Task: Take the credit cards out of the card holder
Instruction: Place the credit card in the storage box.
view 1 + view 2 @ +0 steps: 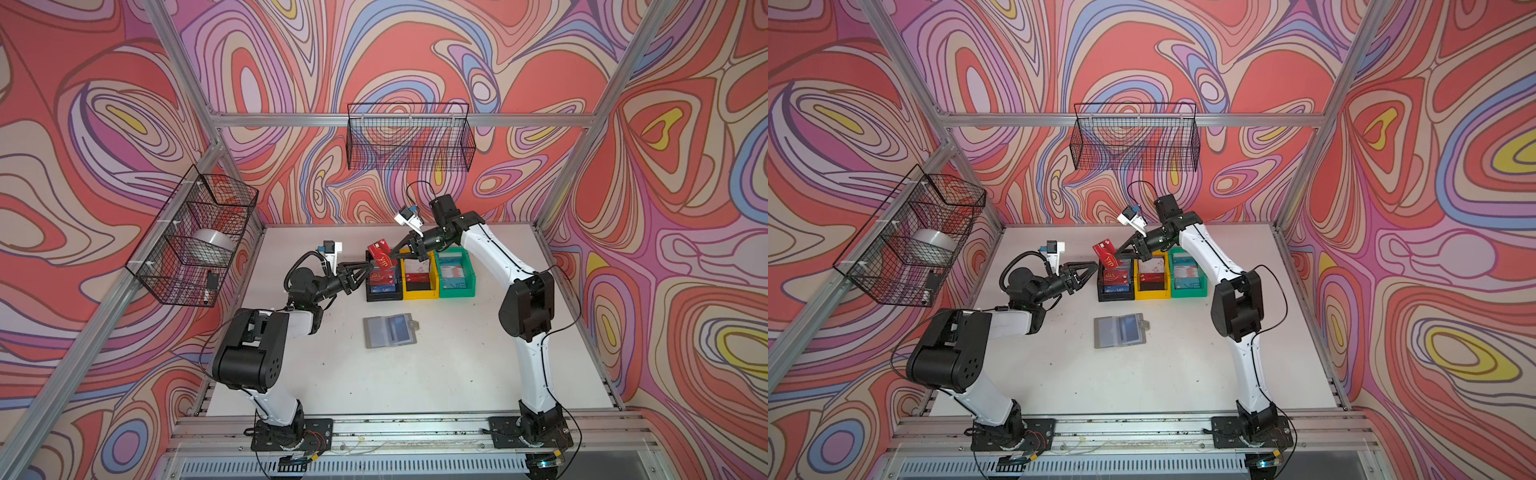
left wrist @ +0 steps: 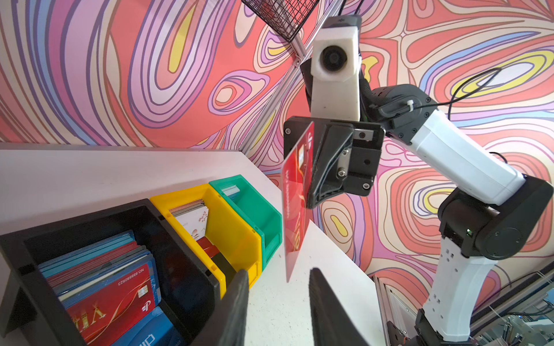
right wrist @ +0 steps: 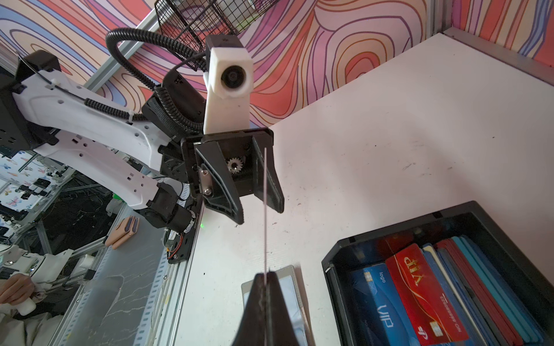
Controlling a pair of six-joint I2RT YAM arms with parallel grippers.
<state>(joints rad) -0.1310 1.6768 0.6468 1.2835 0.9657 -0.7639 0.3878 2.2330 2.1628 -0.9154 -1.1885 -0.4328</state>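
Observation:
A red credit card [image 1: 381,254] [image 1: 1108,254] hangs tilted above the black bin [image 1: 384,296], with my right gripper [image 1: 392,254] [image 3: 266,274] shut on its edge. The right wrist view shows this card [image 3: 266,209] edge-on. My left gripper [image 1: 369,267] [image 2: 278,271] is open just left of the bin. The card's [image 2: 295,209] lower corner lies just beyond its fingertips, and nothing sits between them. The grey card holder [image 1: 388,330] [image 1: 1120,330] [image 3: 292,290] lies open on the table nearer the front, with a bluish patch in its right half. Several red and blue cards fill the black bin [image 3: 398,221].
A yellow bin [image 1: 419,294] and a green bin [image 1: 457,293], both holding cards, stand right of the black one. A wire basket [image 1: 409,137] hangs on the back wall. Another wire basket [image 1: 195,237] on the left wall holds a tape roll.

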